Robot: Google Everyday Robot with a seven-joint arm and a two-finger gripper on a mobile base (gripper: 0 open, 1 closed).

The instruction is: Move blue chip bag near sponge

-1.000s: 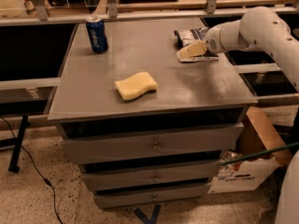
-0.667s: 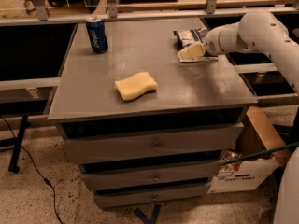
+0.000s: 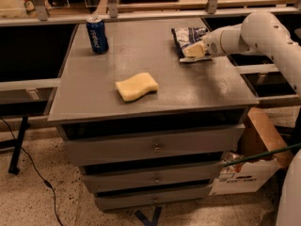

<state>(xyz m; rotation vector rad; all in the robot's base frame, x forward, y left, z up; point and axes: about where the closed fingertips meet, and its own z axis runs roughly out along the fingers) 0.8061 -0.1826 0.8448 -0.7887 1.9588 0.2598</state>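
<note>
The gripper (image 3: 194, 50) sat on the near edge of the blue chip bag (image 3: 186, 36) and had closed much of the way over the last second. Bag had shifted a little to the left while the gripper barely moved, both still up and to the right of the sponge (image 3: 136, 86) and well apart from it. Could not tell whether the gripper had caught the bag or only rested against it. Sponge lay flat and untouched near the middle of the cabinet top (image 3: 207, 86). Soda can (image 3: 97, 34) stood upright, up and to the left of the sponge, clear of any likely path. Judged the task at the grasp stage, with the carry toward the sponge not yet begun.
</note>
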